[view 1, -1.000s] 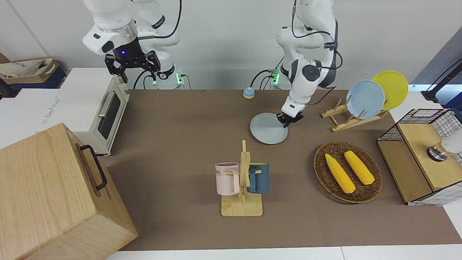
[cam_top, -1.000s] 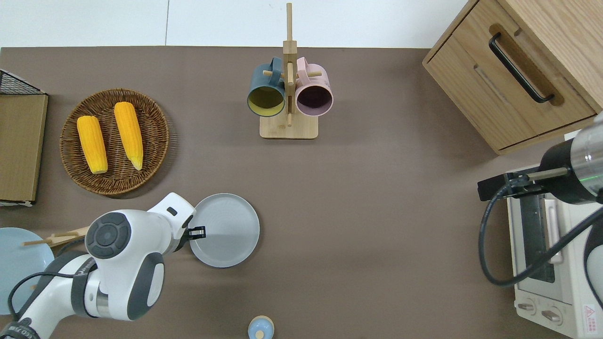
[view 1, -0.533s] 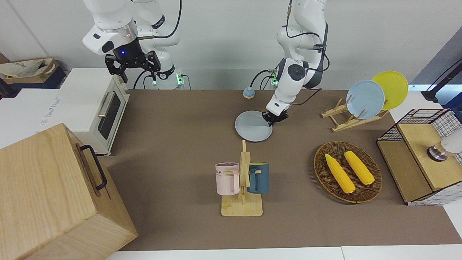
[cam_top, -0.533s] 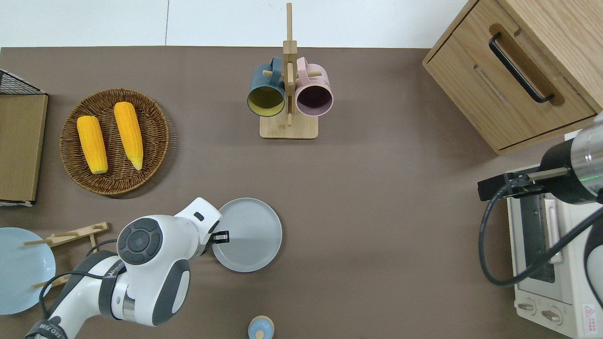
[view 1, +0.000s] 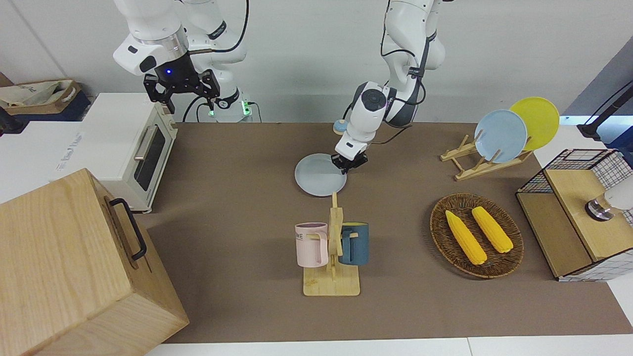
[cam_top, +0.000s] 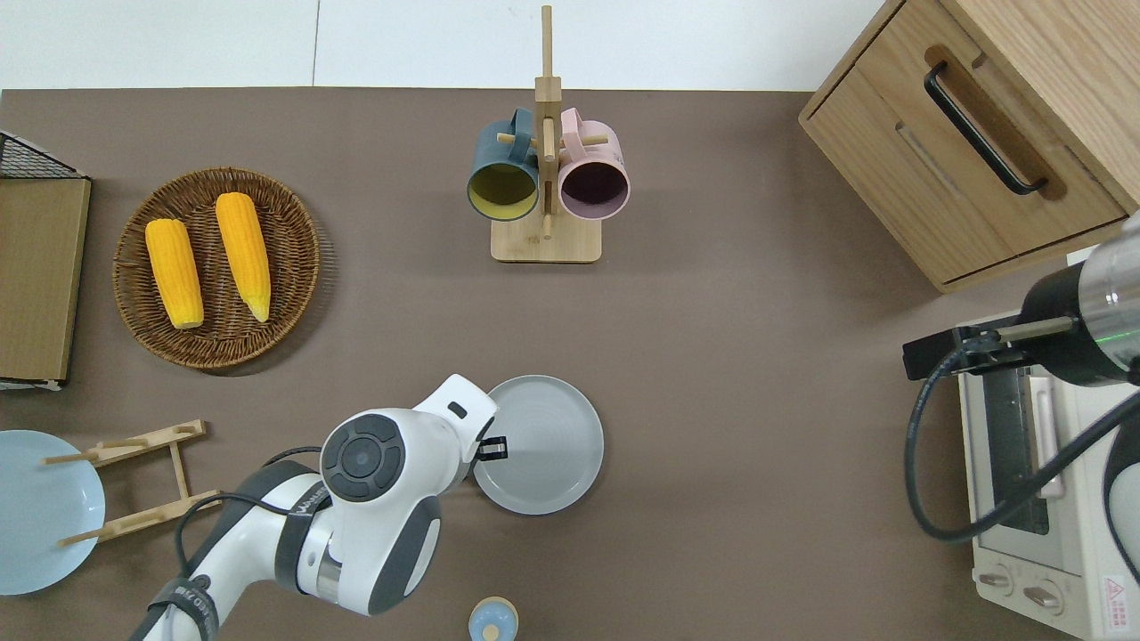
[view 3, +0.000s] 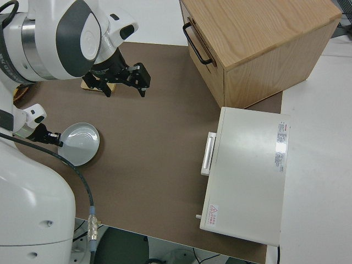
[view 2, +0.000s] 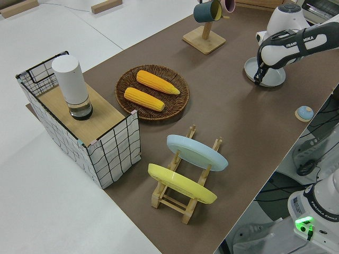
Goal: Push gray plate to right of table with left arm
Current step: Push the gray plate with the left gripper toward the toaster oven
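The gray plate [view 1: 319,176] lies flat on the brown table [view 1: 232,207], nearer to the robots than the mug rack. It also shows in the overhead view [cam_top: 545,445], the left side view [view 2: 267,74] and the right side view [view 3: 81,144]. My left gripper [view 1: 348,166] is shut, with its tips down on the plate's rim on the side toward the left arm's end of the table [cam_top: 492,448]. My right gripper [view 1: 182,92] is open and parked.
A wooden mug rack [view 1: 332,249] holds a pink and a blue mug. A wicker basket [view 1: 440,222] holds two corn cobs. A plate rack [view 1: 477,165] holds sky-blue and yellow plates. A toaster oven [view 1: 133,148], a wooden cabinet [view 1: 74,267] and a small blue bell [view 1: 340,127] also stand here.
My left gripper has slid along the table toward the right arm's end, and the gray plate has moved with it. The right arm has not moved.
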### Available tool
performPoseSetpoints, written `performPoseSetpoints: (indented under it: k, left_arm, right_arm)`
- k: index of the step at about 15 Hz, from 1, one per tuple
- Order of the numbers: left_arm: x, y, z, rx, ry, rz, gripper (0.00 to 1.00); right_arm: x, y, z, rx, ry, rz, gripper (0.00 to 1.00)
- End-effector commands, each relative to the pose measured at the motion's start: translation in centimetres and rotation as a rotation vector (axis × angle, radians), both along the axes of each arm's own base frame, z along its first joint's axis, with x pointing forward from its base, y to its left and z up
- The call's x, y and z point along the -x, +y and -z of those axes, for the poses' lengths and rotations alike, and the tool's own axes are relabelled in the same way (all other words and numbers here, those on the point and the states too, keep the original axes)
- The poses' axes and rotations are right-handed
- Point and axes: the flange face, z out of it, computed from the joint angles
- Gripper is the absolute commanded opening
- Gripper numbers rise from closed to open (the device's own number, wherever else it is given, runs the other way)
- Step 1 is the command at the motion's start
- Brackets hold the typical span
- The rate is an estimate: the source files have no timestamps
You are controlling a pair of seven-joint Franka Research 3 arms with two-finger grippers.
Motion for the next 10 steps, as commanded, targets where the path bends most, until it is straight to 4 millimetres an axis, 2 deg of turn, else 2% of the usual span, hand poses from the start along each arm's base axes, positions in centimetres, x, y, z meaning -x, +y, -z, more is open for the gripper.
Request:
performPoseSetpoints:
  k: [1, 7, 10]
  left_arm:
    - [-0.7, -4.2, 2.3, 0.011, 0.019, -0.052, 0.0]
    - [-0.4, -9.1, 2.9, 0.017, 0.024, -0.076, 0.0]
    - [0.1, -10.7, 3.1, 0.015, 0.025, -0.077, 0.0]
  right_arm:
    - [0.4, -0.2, -0.3, -0.007, 0.006, 0.004, 0.983]
    - [0.4, -0.2, -0.3, -0.007, 0.006, 0.002, 0.983]
    - [0.3, -0.3, -0.3, -0.008, 0.006, 0.004, 0.983]
